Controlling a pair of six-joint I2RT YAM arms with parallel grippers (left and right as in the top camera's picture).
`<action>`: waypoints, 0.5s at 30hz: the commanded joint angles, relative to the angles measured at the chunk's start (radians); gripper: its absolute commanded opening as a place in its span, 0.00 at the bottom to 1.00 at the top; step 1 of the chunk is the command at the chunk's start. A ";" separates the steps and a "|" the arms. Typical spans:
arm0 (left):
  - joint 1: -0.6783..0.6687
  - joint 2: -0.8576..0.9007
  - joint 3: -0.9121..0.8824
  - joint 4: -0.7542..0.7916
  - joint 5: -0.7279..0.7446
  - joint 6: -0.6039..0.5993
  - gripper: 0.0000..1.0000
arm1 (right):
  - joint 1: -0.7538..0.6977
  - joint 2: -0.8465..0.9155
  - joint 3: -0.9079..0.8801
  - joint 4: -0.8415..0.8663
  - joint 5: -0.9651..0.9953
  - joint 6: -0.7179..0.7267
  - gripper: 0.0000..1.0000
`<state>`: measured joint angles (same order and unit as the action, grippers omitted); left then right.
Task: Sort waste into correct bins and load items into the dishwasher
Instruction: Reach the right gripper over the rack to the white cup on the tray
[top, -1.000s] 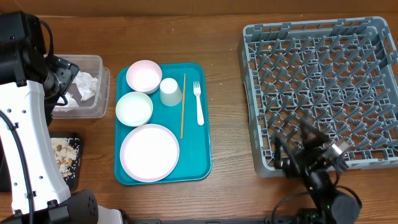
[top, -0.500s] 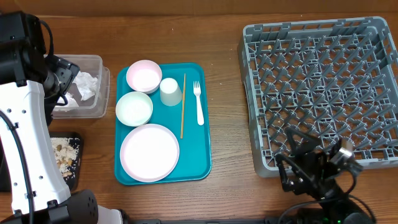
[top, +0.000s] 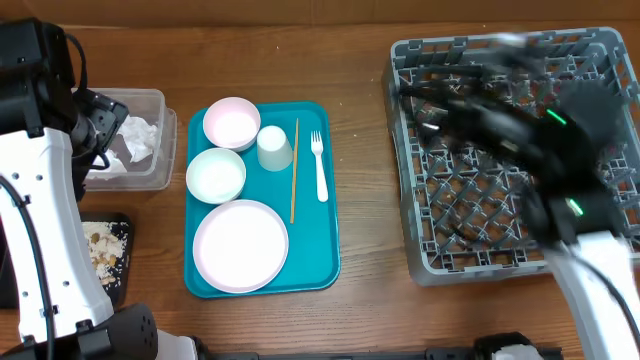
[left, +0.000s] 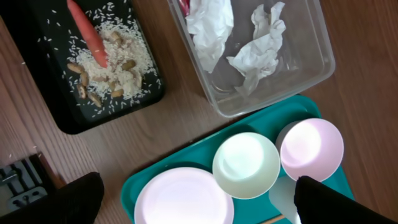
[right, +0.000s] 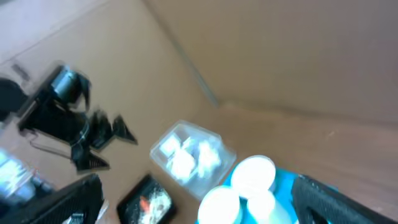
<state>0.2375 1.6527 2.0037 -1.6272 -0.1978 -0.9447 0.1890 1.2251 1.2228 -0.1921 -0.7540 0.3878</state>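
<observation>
Waste looks sorted to us: napkins (left: 249, 50) sit in the clear tub (top: 152, 98) left of the teal tray (top: 310, 220), and the carrot (left: 87, 31) and rice (left: 106, 68) lie on the black tray (left: 37, 93) off its lower left corner. The plate (top: 240, 245), both bowls (top: 231, 122) (top: 215, 173), cup (top: 274, 147), fork (top: 320, 165) and wooden stick (top: 294, 170) all sit on the teal tray, and the dish rack (top: 425, 262) to its right holds none of them

What worries us: the right arm is a blur over the rack, so a fast reach could snag the pegs or tip the cup, which sits tight against a bowl. The stick and fork lie flat and could skate away

Left gripper (left: 199, 186) jaws are spread wide, holding nothing, by the clear tub. Right gripper (right: 198, 186) jaws look wide apart and bare too
</observation>
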 joint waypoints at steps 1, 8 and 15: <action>0.004 0.002 0.007 0.002 -0.003 -0.021 1.00 | 0.198 0.180 0.189 -0.161 0.314 -0.232 1.00; 0.004 0.002 0.007 0.002 -0.003 -0.021 1.00 | 0.447 0.469 0.290 -0.175 0.763 -0.239 1.00; 0.004 0.002 0.007 0.002 -0.003 -0.021 1.00 | 0.465 0.600 0.289 -0.068 0.724 -0.192 1.00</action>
<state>0.2375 1.6535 2.0033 -1.6268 -0.1978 -0.9447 0.6567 1.8088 1.4792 -0.2901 -0.0341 0.1761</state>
